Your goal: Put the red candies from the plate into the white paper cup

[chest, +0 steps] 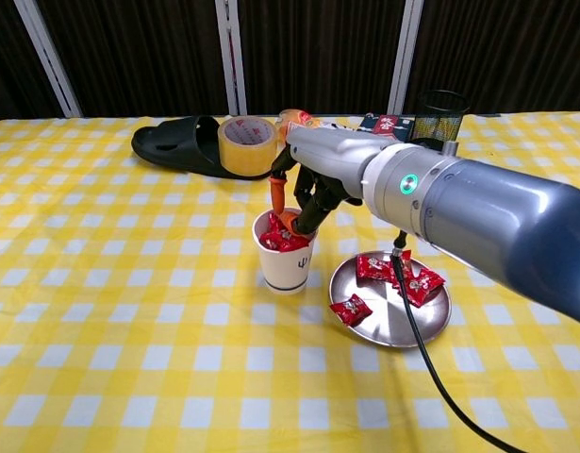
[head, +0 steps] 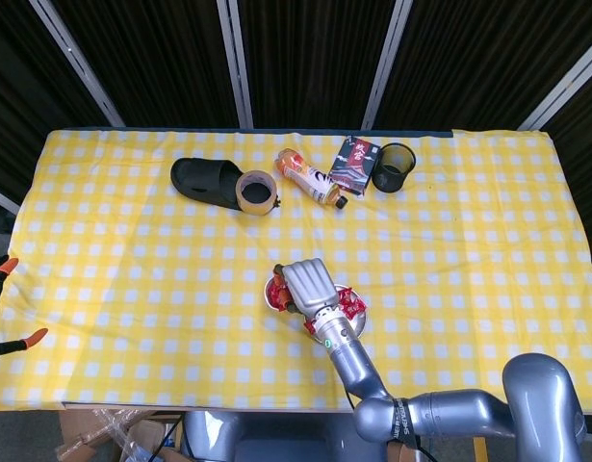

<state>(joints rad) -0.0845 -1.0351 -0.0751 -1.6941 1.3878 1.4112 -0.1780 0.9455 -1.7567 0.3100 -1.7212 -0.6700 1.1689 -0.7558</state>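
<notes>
A white paper cup (chest: 288,269) stands mid-table with red candies (chest: 275,241) heaped inside it. Directly right of it sits a round metal plate (chest: 393,323) holding several more red candies (chest: 407,276), one of them (chest: 351,310) lying apart near the front. My right hand (chest: 304,193) hangs over the cup, its orange fingertips dipped into the cup's mouth among the candies; whether one is pinched between them is hidden. In the head view the right hand (head: 307,286) covers most of the cup (head: 272,290) and part of the plate (head: 359,323). My left hand shows at the far left edge.
Along the far side lie a black slipper (chest: 172,143), a tape roll (chest: 245,145), an orange bottle on its side (head: 310,177), a red packet (head: 354,164) and a black mesh pen cup (head: 393,166). A black cable (chest: 417,330) from my arm droops across the plate.
</notes>
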